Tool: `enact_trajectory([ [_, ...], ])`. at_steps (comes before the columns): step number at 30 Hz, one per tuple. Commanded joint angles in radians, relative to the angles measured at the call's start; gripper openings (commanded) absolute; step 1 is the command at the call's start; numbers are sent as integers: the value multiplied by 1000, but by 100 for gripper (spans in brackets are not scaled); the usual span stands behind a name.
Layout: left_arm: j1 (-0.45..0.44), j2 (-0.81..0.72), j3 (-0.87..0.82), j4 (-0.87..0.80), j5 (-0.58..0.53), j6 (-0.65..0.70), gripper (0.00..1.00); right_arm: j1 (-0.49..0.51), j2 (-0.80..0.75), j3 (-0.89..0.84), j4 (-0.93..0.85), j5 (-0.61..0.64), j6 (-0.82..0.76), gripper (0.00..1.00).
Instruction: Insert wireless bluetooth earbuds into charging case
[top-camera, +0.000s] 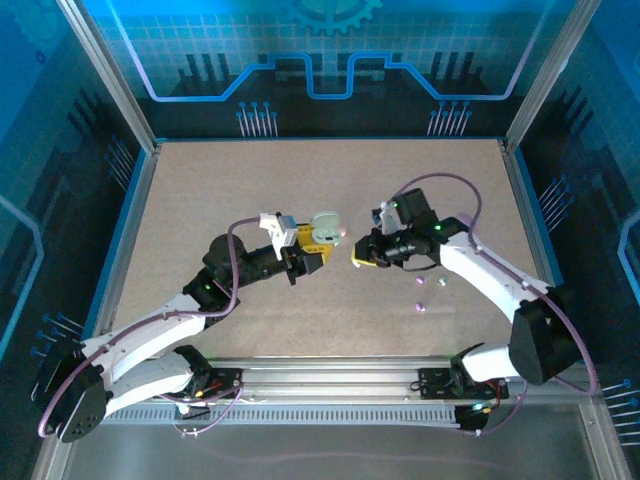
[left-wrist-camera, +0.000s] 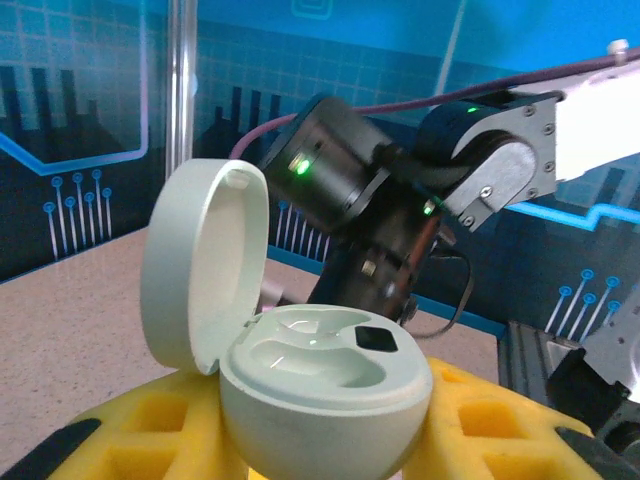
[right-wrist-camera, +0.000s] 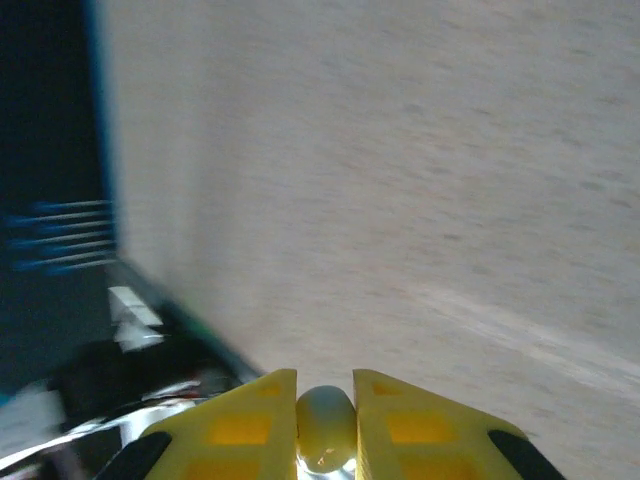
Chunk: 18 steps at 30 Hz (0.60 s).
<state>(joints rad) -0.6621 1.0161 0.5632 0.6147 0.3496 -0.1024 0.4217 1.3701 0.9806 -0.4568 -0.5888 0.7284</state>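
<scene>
- The left gripper (left-wrist-camera: 320, 435) is pinching the charging case (left-wrist-camera: 322, 385) between its yellow fingers (left-wrist-camera: 140, 430). One pad sits on each side of the rounded base, at the bottom centre of the left wrist view.
- The case is pale greenish-white and stands open. Its lid (left-wrist-camera: 200, 265) is hinged back and stands upright at the left of the base.
- Two moulded hollows show inside the base, with a small dark square (left-wrist-camera: 376, 340) between them at the right. Both hollows look unfilled.
- In the top view the left gripper (top-camera: 310, 252) holds the case (top-camera: 324, 228) just left of the frame's centre, above the table (top-camera: 250, 180).
- The right gripper (right-wrist-camera: 325, 425) is pressed together on an earbud (right-wrist-camera: 325, 428). It is a small, pale, rounded piece wedged between the two yellow fingertips (right-wrist-camera: 245, 425) at the bottom centre of the right wrist view.
- The tabletop behind it in that view is blurred.
- In the top view the right gripper (top-camera: 358, 257) is just right of the case, with its tips pointing left toward it. The two are near each other but apart.
- The right arm (left-wrist-camera: 345, 175) rises behind the open case in the upper middle of the left wrist view, with a green light on its dark housing.
- Three more tiny pieces lie on the table in the lower right of the top view, below the right arm's forearm:
  - the upper-right loose earbud (top-camera: 440, 283), which is pale;
  - the upper-left loose earbud (top-camera: 421, 284), just beside it;
  - the lower loose earbud (top-camera: 420, 308), which looks purplish.
- All three lie well apart from the case.
</scene>
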Motion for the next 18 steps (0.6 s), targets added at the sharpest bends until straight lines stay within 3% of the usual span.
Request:
enact_trajectory([
  [1,24,-24,-26,27,-40,13,26,-43,-20,-24,200,-329,115,19],
  [7,44,-22,-43,42,-45,21,26,-58,-25,-11,331,-494,208,19],
  [18,44,-11,-53,38,-4,81,26,-50,-108,59,250,-457,154,20],
])
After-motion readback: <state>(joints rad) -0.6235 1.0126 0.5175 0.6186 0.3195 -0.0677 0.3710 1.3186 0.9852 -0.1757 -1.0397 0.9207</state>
